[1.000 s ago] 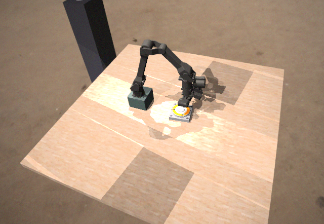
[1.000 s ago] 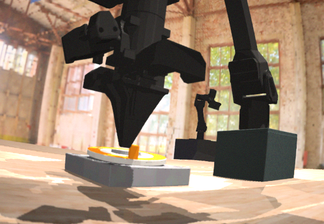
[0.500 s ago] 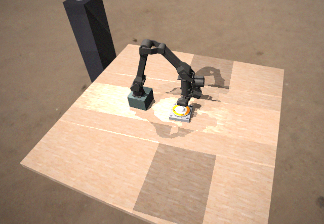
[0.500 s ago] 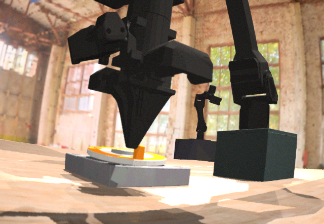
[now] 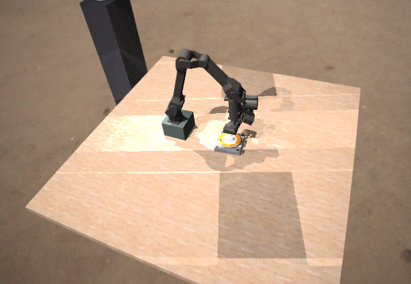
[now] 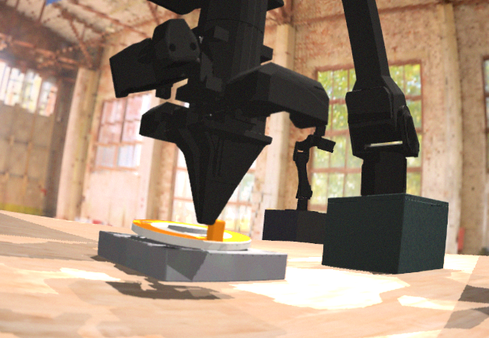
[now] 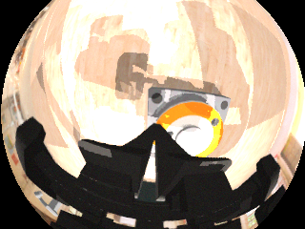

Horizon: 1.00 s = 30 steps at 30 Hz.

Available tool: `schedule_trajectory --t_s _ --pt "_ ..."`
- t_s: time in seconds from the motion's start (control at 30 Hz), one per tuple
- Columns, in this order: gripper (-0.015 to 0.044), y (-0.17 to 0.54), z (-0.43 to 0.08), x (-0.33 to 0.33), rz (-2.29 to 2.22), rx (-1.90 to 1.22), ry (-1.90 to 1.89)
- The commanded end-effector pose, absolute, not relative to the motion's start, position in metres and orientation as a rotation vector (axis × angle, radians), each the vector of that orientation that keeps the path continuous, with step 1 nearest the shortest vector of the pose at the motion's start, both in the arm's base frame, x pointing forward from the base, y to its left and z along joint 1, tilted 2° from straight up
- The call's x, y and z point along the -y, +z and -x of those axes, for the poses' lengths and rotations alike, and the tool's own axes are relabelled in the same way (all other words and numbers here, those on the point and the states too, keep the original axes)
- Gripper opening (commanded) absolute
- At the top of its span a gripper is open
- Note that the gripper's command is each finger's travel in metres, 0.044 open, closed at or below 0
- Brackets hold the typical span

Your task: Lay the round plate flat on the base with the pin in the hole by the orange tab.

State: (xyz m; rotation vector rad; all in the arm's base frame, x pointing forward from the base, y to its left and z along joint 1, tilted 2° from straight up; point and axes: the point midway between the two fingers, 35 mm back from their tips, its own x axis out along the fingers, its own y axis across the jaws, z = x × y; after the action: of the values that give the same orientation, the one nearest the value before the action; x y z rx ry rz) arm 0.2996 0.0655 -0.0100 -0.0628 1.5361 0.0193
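Observation:
The round plate [image 5: 236, 140] [image 6: 237, 238] [image 7: 210, 113], with an orange and yellow ring, sits on the grey square base [image 5: 227, 151] [image 6: 244, 267]. In the exterior view its left side looks slightly raised. Its upright orange tab [image 6: 216, 232] faces that camera. My gripper [image 5: 229, 132] [image 6: 205, 222] [image 7: 155, 127] is shut and empty, pointing down, its tips low over the plate's edge right by the tab. Whether they touch the tab I cannot tell. The wrist view shows a small grey spot on the ring; whether it is a hole or the pin is unclear. The fingers hide the tab there.
The arm's dark green mounting block [image 5: 173, 130] [image 6: 363, 233] stands beside the base, on the same wooden table [image 5: 166, 207]. A dark pedestal [image 5: 111, 42] with another robot part stands beyond the table's edge.

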Motion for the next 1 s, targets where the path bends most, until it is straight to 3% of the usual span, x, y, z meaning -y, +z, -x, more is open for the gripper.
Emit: schedule_trajectory --t_s 0.0,0.97 --pt "0.0000 -0.013 -0.293 -0.065 0.059 -1.555 0.016" --pt "0.0000 -0.013 -0.278 -0.065 0.059 -1.556 0.016"
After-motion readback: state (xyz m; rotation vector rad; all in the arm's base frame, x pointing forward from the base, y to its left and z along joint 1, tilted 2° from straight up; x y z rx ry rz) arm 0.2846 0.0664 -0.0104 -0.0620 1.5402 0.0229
